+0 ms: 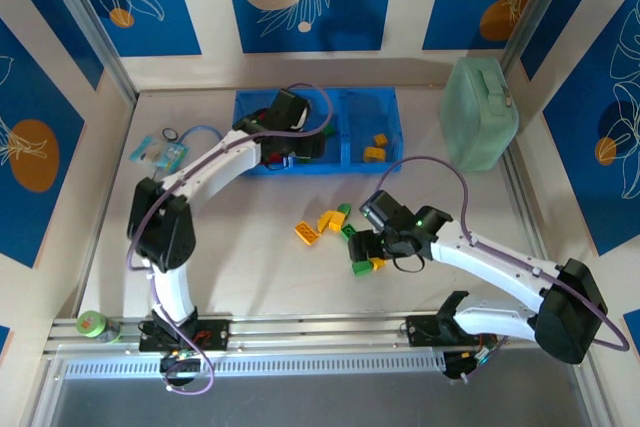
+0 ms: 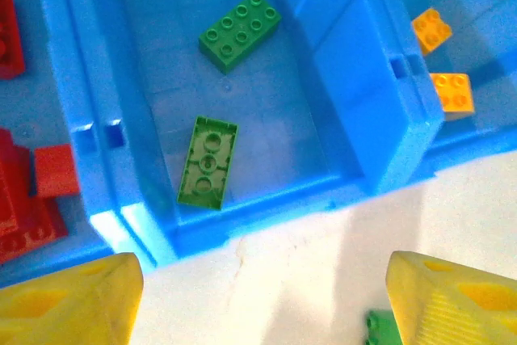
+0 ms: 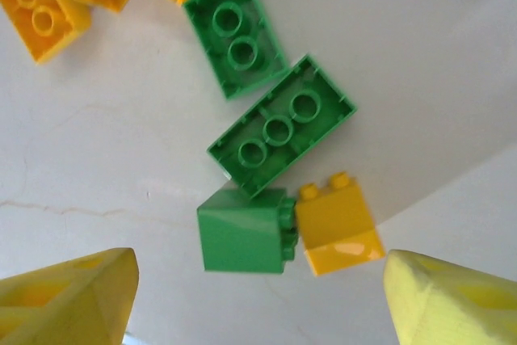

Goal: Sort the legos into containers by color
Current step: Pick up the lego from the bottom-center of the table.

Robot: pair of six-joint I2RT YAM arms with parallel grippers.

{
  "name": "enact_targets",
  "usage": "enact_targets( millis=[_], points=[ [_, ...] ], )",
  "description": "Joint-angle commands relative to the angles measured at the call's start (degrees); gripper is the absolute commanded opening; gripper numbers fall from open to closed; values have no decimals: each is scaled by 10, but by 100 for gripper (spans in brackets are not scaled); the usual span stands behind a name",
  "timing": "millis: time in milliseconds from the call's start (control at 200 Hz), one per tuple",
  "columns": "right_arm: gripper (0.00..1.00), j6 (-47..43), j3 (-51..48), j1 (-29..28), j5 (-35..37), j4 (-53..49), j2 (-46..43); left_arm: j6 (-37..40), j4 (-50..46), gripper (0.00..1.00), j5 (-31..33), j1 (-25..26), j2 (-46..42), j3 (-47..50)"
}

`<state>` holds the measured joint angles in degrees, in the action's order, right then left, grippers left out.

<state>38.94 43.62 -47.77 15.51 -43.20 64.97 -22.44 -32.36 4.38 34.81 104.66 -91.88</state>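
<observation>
Right gripper (image 3: 262,305) is hanging over the loose pile (image 1: 340,232), fingers standing apart, nothing between them. Left gripper (image 2: 258,300) is likewise spread, hovering at the blue tray's (image 2: 380,119) near wall. Right arm is sitting nearer the pile, and the overhead view is placing the tray well up-table of it.

Left wrist view is giving the middle compartment (image 2: 266,143) holding two green bricks (image 2: 240,31), with red bricks (image 2: 24,199) left and orange bricks (image 2: 452,90) right.

Right wrist view is adding a green three-hole brick (image 3: 281,125) lying underside up, long axis running diagonally. A squat green brick (image 3: 242,240) is sitting just ahead of the gap, touching a small yellow brick (image 3: 339,228).
</observation>
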Motion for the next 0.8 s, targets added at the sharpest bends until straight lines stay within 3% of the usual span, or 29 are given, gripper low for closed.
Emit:
enact_targets(
  millis=[0,330,795],
  points=[
    [79,49,-14,-26,6,-30,7,-15,49,78,-12,10,-51,58],
    [75,89,-11,-86,4,-14,71,-38,72,76,10,19,-137,192],
    [74,80,-1,-78,-18,35,163,-60,85,74,18,19,-189,271]
  ],
)
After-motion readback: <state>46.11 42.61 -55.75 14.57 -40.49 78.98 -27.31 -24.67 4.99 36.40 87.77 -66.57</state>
